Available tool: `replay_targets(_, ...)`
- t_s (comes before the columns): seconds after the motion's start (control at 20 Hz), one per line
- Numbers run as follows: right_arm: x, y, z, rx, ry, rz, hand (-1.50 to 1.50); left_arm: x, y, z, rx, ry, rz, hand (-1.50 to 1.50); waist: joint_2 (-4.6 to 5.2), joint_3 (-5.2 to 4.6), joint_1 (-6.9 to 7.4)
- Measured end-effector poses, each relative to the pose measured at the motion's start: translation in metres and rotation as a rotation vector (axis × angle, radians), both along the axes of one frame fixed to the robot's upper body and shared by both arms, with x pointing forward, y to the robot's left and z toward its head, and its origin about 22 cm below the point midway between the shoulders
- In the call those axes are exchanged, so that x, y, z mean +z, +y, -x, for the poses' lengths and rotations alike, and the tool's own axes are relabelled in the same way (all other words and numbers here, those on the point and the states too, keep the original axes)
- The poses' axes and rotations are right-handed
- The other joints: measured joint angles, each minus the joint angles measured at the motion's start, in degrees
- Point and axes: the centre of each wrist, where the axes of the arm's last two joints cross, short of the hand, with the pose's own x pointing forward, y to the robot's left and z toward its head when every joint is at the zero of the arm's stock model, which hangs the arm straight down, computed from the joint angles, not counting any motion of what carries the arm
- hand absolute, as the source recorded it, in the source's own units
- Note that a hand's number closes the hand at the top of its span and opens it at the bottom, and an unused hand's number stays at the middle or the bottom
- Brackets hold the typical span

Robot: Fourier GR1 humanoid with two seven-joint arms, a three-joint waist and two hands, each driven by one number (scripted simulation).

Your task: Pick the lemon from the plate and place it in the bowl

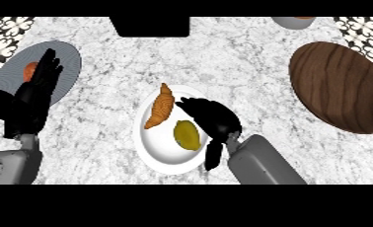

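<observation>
I see the lemon (186, 134) lying on the white plate (162, 161) beside a croissant (160, 106). My right hand (213, 118) hovers just beside it, fingers relaxed, grasping nothing. Left hand (36, 90) rests released at the left edge. The wooden bowl (334, 85) sits well apart.

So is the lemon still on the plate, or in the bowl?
On the plate. The lemon lies on the white plate beside the croissant, the right hand open next to it.

We find the lemon (186, 134) and a croissant (160, 106) on the centre plate (164, 159), croissant farther and left. The bowl (335, 87) lies right; another plate (64, 60) far left.
</observation>
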Motion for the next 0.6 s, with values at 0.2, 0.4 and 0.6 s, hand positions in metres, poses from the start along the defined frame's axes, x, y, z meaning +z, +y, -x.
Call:
replay_targets(0.2,-0.017,0.006,-0.003,-0.008,0.010,0.006,-1.50,0.002,-0.005,0.000,0.001,-0.005,0.000,0.00,0.02,0.00,0.12)
replay_targets(0.4,-0.023,0.011,-0.001,-0.023,0.008,0.003,-1.50,-0.002,-0.008,0.000,-0.002,-0.003,0.009,0.00,0.02,0.01,0.16)
replay_targets(0.6,-0.031,0.009,-0.009,-0.038,0.008,0.008,-1.50,0.002,-0.004,0.002,-0.006,-0.002,0.003,0.00,0.02,0.01,0.21)
